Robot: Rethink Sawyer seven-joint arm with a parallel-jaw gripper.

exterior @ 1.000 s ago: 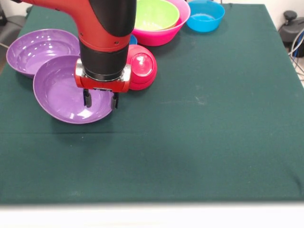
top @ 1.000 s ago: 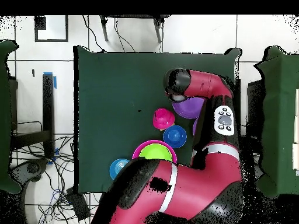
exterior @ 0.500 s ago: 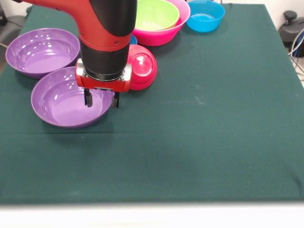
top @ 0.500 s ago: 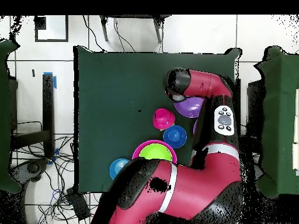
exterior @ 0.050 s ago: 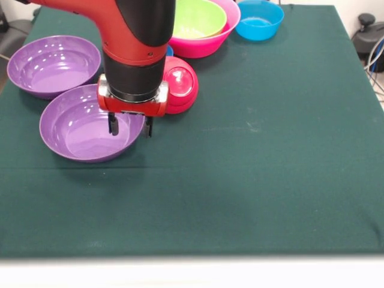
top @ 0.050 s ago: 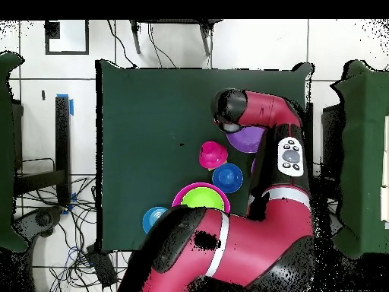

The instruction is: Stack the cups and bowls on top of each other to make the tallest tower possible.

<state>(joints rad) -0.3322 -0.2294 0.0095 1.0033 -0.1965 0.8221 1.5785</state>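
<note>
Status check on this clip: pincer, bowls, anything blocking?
Pincer open, empty, straddling the near purple bowl's right rim. No tower built. Crimson bowl upside down right beside the pincer.

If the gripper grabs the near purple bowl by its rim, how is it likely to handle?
The near purple bowl looks glossy, so probably slippery between the gripper's open jaws. It seems to be thin plastic, likely light and stiff. Held at one edge of so wide a bowl, it may tilt.

arm (top @ 0.050 s ago: 262,122) over purple bowl (top @ 0.050 s ago: 247,140) | crimson bowl (top @ 0.050 s ago: 213,154) beside
</note>
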